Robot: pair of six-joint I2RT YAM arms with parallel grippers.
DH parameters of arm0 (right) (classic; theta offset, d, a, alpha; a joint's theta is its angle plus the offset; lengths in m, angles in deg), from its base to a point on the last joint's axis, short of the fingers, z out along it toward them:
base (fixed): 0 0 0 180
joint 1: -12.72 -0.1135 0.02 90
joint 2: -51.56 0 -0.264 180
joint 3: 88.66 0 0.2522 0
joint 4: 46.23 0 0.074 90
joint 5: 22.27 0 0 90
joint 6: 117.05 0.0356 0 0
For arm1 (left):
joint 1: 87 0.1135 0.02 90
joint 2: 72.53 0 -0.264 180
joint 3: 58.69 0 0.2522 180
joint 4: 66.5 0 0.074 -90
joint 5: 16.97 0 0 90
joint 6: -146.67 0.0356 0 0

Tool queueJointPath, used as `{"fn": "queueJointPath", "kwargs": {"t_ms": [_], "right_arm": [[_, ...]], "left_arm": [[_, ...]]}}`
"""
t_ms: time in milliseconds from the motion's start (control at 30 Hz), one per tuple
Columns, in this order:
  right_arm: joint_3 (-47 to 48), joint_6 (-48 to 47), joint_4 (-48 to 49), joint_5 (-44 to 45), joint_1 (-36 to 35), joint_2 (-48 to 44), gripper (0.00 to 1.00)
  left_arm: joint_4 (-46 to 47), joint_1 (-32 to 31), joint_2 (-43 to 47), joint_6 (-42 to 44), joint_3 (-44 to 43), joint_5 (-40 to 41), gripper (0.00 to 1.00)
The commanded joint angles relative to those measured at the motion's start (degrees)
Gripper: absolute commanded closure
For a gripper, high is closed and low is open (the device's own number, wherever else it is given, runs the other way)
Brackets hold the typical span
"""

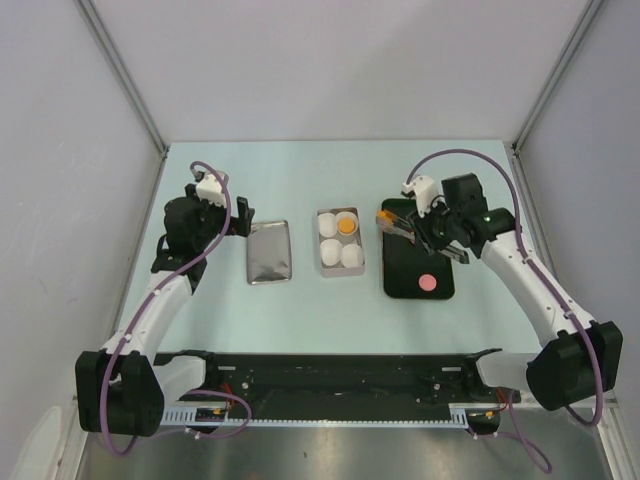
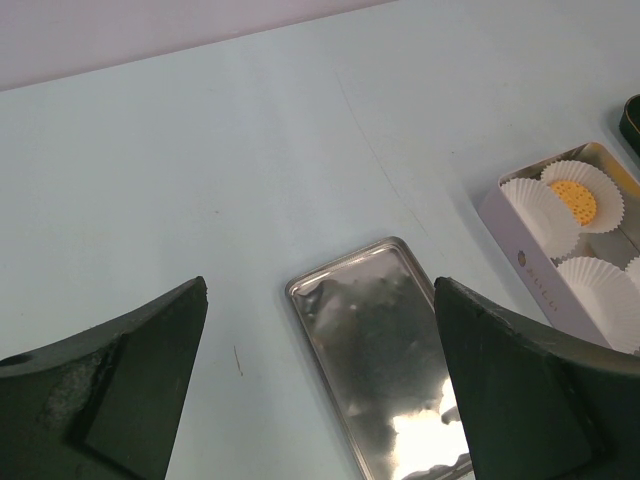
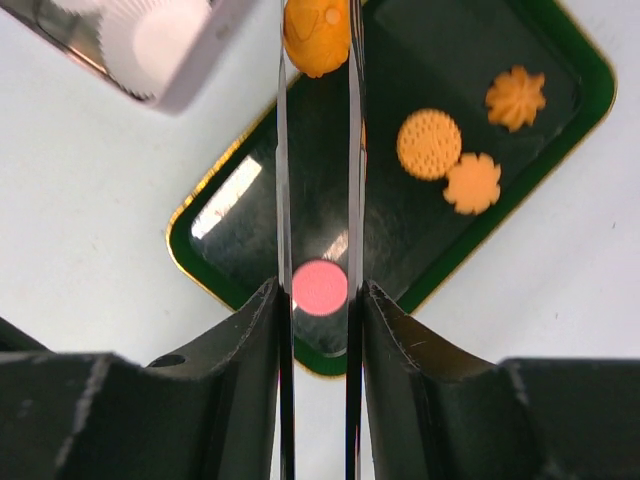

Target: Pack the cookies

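Packing is barely under way as you are seeing it. One round orange biscuit is lying in the paper cup at the one-o'clock corner of the box, going by the overhead view, and the other three cups are showing only white.

Your right jaws are pinching a second orange cookie by its edges and hanging over the tray's eleven-o'clock corner, just beside the box.

Lying on the tray are a dotted round touching or nearly touching a scalloped flower, with a ridged star just apart. The pink round is sitting alone toward the six-o'clock end. I am judging you under halfway, with the lid not yet on.

The cookies are looking thin, matte and embossed, and the cups are pleated white paper. The box is pale outside and shiny metal within. The lid is mirror-bright tin with rounded corners, lying at nine o'clock of the box. The tray is glossy dark green with a gold rim, on a matte pale blue-green counter.

Your left jaws are spread wide and gripping nothing, hovering above the counter near the lid.
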Motion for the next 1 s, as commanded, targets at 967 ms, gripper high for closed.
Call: {"fn": "queueJointPath", "kwargs": {"t_ms": [967], "right_arm": [[11.14, 3.05, 20.39, -0.56, -13.66, 20.17, 0.72]], "left_arm": [[2.01, -0.38, -1.02, 1.86, -0.11, 0.69, 0.00]]}}
